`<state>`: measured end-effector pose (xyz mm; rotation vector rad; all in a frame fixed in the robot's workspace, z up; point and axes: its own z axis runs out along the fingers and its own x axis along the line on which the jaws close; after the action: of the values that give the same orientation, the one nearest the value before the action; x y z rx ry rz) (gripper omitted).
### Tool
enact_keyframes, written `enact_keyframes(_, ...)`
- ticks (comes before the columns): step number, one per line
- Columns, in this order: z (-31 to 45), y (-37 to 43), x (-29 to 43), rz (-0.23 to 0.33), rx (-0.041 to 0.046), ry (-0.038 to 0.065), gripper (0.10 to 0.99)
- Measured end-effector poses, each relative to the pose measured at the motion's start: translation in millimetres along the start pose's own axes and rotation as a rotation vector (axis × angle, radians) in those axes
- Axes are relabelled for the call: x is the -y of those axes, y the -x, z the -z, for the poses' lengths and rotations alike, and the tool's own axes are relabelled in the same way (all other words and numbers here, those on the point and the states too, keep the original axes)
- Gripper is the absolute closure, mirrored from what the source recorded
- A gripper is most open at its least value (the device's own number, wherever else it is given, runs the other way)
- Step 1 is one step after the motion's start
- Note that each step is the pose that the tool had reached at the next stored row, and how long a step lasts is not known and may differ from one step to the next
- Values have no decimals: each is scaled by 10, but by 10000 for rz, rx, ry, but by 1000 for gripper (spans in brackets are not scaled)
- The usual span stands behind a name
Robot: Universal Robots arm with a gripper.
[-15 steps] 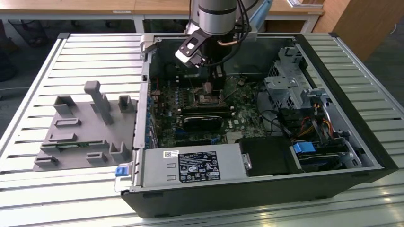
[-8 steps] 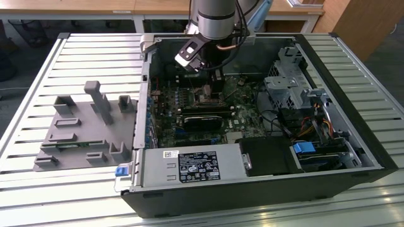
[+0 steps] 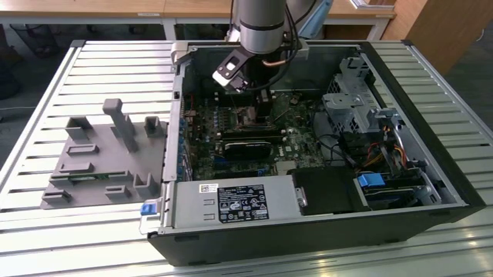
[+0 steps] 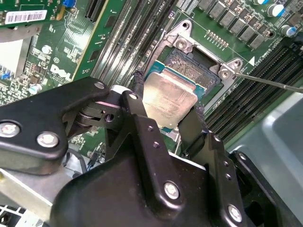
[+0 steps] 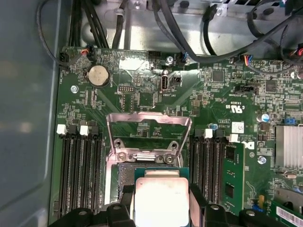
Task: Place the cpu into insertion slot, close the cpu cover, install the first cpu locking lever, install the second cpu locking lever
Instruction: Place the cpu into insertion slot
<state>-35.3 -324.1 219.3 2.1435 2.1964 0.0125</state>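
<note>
1. Exterior view: the arm reaches into the open case [image 3: 454, 173]. The gripper [image 3: 260, 111] is low over the board [image 3: 301, 144], toward the board's edge away from the power supply [image 3: 231, 203]. Count: one case and one grey fixture [image 3: 100, 156], close side by side on the table [image 3: 115, 63].
2. Second wrist view: two fingers [image 4: 191, 127] are clamped on opposite edges of the cpu [image 4: 165, 101], so the gripper is gripping it. The cpu is tilted and partly over the slot [image 4: 196, 66]. It looks not yet seated, as bare black socket shows past it. One thin lever [image 4: 270, 82] runs off from the slot's corner.
3. First wrist view: the cpu [image 5: 161, 198] sits between the fingers, just beside the hinge edge of the cover [image 5: 149, 135]. The cover stands open, and the board shows through its cut-out. Count: one cpu, one cover, one coin cell [image 5: 98, 74].
4. Handling, as a judgement: the cpu is light, thin and stiff, and its smooth metal top is likely slippery. The socket contacts are probably fragile. Hold it by two opposite edges, as it is held now, level and without pressing.
</note>
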Motion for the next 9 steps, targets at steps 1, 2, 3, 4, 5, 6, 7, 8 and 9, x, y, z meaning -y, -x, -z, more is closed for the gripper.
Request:
enact_keyframes(1,-3,0,2,1,13,-1,545)
enact_keyframes(2,-4,0,2,3,42,-2,545)
enact_keyframes(3,-6,0,5,4,74,-3,545)
enact_keyframes(4,-10,-1,8,6,95,-3,545)
enact_keyframes(5,-18,-3,12,13,101,-4,545)
enact_keyframes(6,-30,-6,16,22,102,-3,545)
enact_keyframes(7,-43,-9,19,31,101,-1,545)
enact_keyframes(8,-55,-12,20,36,100,1,545)
enact_keyframes(9,-67,-17,21,37,99,1,545)
